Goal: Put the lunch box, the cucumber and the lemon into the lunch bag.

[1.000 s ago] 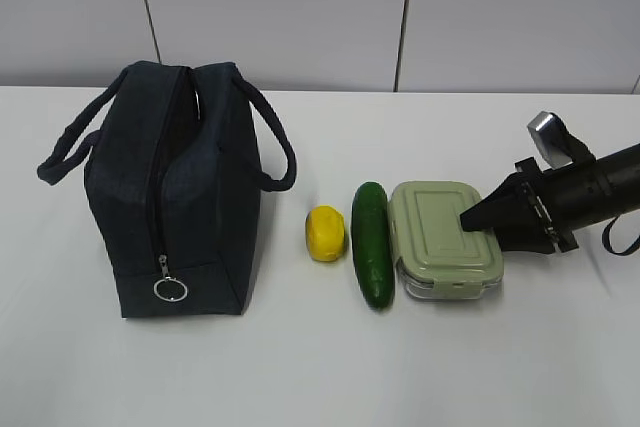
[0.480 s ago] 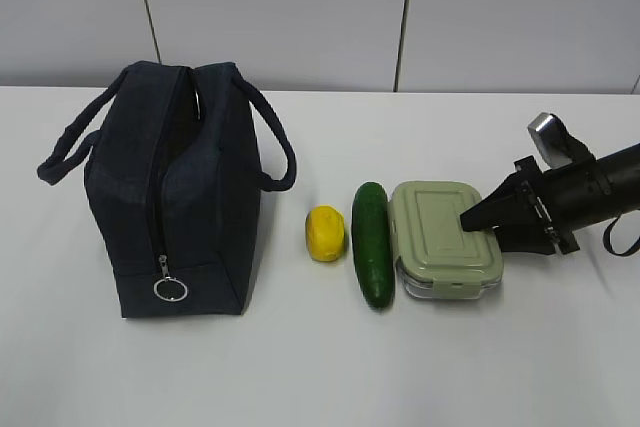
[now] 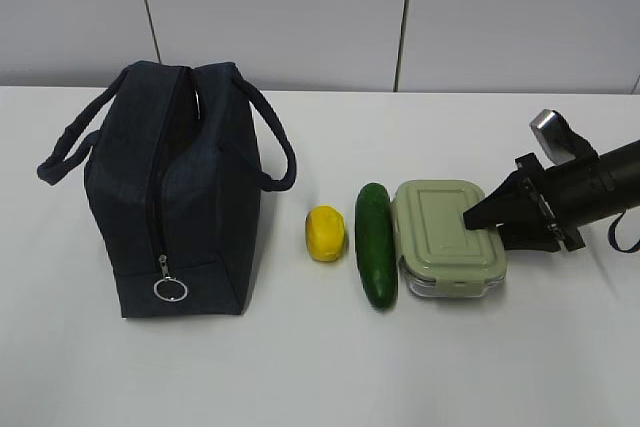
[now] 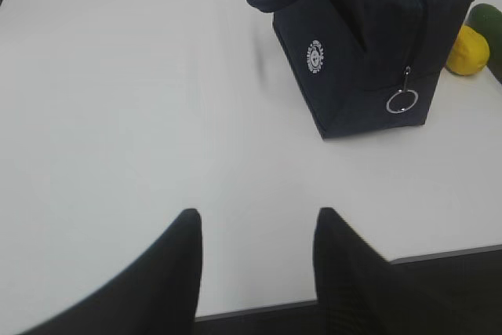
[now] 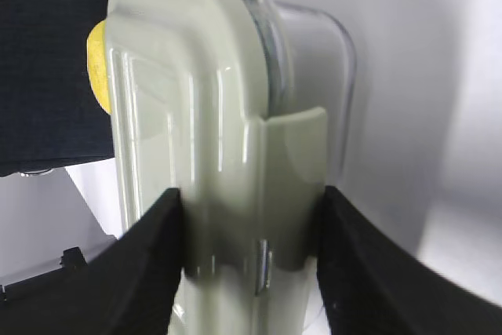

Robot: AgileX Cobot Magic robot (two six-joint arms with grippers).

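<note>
The right gripper [image 3: 478,219] reaches in from the right edge of the exterior view and straddles the right end of the lunch box [image 3: 445,230], its two dark fingers [image 5: 149,264] still part open around the sage-green lid and clear base. The box sits on the white table [image 3: 320,367] with its left side just beside the cucumber [image 3: 376,244], which lies lengthwise next to it. The lemon [image 3: 326,233] rests a little further left, apart from the cucumber. The lunch bag [image 3: 175,197] stands upright on the left, its zipper parted along the top and its ring pull [image 3: 170,290] hanging low on the near end. Bare table runs between lemon and bag and across the front. The left gripper [image 4: 255,260] hovers above the near table edge, fingers apart and holding nothing, well apart from the bag.
</note>
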